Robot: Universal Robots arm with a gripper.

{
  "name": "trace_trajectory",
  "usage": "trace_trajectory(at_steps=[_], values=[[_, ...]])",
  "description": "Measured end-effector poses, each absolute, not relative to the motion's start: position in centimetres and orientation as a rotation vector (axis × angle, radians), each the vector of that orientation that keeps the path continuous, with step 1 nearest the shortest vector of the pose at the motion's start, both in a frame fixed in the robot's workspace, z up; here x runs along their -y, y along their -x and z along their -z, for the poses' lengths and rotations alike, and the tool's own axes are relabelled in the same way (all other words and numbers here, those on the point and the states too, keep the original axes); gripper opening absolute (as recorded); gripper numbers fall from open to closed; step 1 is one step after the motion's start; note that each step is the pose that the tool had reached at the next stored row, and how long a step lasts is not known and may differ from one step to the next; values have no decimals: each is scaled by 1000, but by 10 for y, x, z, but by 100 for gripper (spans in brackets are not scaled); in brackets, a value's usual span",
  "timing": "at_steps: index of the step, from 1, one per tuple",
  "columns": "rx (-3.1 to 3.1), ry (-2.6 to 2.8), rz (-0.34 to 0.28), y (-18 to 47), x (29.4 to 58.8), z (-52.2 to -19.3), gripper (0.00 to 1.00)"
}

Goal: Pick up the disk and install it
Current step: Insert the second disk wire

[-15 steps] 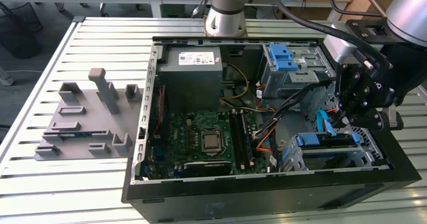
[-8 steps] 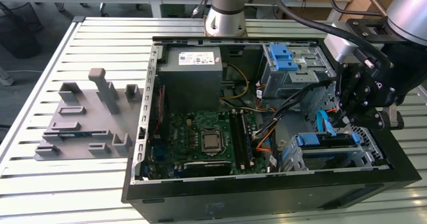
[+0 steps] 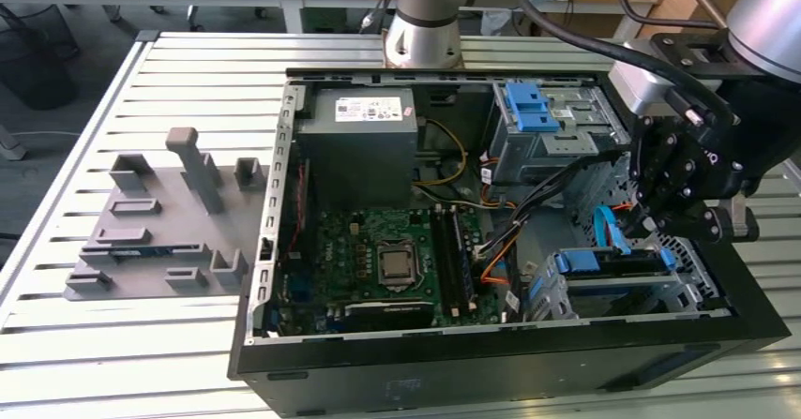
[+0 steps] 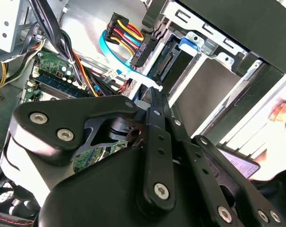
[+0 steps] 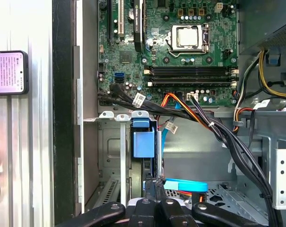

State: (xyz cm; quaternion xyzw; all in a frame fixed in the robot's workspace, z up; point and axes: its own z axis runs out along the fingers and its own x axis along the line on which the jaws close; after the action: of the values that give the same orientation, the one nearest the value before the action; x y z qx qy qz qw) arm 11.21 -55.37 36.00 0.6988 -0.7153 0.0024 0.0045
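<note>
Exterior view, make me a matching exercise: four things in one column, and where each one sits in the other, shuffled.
Things:
1. green motherboard
2. grey moulded fixture
3. gripper
4. grey metal box with a white sticker

Places:
A. on the slatted table, outside the computer case, at the exterior view's left
B. over the case's side at the exterior view's right
C. flat on the case floor, near its front
D. inside the case, at its far end

Pairs: 1-C, 2-A, 3-B, 4-D
</note>
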Motion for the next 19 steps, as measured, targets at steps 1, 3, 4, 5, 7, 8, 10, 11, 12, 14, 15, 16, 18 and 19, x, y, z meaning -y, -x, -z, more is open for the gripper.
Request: trace_trajectory(at_steps=[1,3,4,5,7,8,10,11,12,14,15,16,18,19], values=[[2241,-2189,-7,-112,554,-360,11],[2241,-2189,-7,-112,554,-360,11],[2241,-2189,-8,-112,553,-360,11],[2241,-2189,-8,-112,553,-360,11],[2241,-2189,-7,-112,549,-360,11],[2241,-2189,-8,-112,547,-360,11],[2241,-2189,-8,-113,543,-360,11],[2241,-2189,-8,-113,541,-360,11],[2241,-2189,-7,-114,540,-361,11],[2241,-2189,-8,-114,537,-363,11],[2241,-2189,-8,-114,536,-364,11],[2241,-2189,-7,-115,535,-364,11],[2241,-2189,-7,-117,534,-365,11],[2241,-2189,-7,-119,534,-365,11]])
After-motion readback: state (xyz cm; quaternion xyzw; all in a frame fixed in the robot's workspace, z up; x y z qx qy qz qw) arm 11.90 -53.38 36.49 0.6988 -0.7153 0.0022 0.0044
